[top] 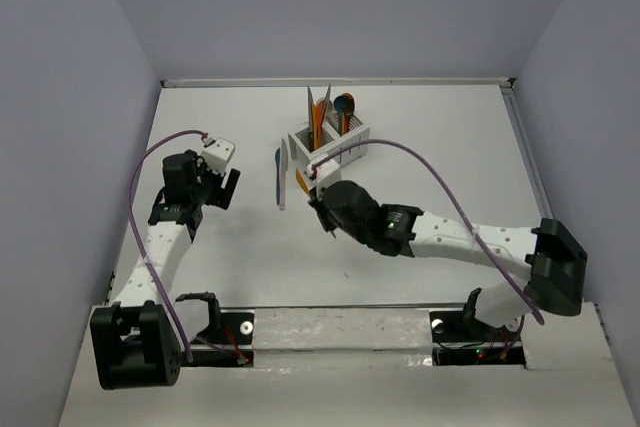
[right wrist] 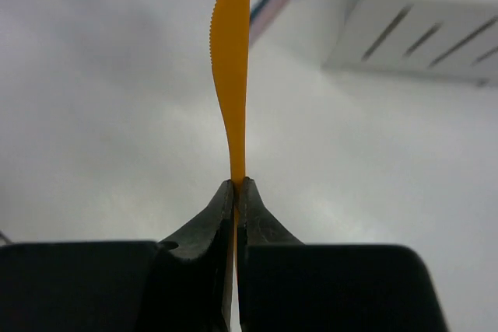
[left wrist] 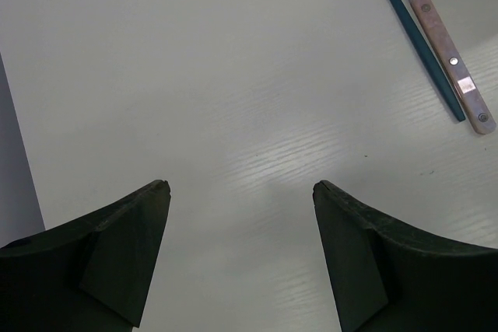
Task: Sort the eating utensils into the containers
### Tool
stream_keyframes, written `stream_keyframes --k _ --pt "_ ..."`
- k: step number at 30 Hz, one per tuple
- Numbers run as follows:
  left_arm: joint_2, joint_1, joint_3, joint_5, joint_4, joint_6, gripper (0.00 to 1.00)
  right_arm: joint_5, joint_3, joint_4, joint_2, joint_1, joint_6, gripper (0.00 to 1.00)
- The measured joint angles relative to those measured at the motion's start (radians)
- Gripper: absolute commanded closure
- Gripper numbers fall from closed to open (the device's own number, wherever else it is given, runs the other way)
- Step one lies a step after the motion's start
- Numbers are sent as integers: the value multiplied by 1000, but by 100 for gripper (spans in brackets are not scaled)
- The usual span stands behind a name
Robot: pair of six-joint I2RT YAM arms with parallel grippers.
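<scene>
White tabletop (top: 440, 157), utensil sorting under way.
Right gripper (right wrist: 236, 186) pinches an orange knife (right wrist: 233, 75) tight, seemingly bound for the caddy (top: 352, 144) at twelve o'clock; left gripper (left wrist: 241, 192) gapes empty at nine o'clock.

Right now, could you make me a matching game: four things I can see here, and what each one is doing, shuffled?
1. orange knife
2. left gripper
3. white caddy
4. teal utensil

A. lying flat on the table
B. pinched in the right gripper
C. open and empty
D. holding utensils upright

Pairs: 1-B, 2-C, 3-D, 4-A
</scene>
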Motion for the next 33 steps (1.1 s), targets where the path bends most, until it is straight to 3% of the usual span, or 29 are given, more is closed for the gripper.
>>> stream_keyframes --k 2,5,9,12,18,29,31,33 --pt "5 0 0 2 0 -3 13 41 10 248 -48 -78 -64 100" --pt "5 0 1 11 1 -9 13 76 21 470 -34 -159 -87 100" --pt "9 0 5 18 1 -14 13 143 111 785 126 -288 -112 100" --pt "22 -2 13 21 10 -19 14 193 228 912 294 -335 -146 100" --pt "59 -16 19 25 43 -37 15 239 325 989 512 -347 -169 100" --pt "164 -140 64 12 63 -76 19 224 244 1047 558 -348 -145 100" --pt "182 -153 87 11 66 -94 22 195 221 1017 558 -347 -140 79" --pt "215 -165 127 8 72 -117 27 166 210 970 558 -347 -132 51"
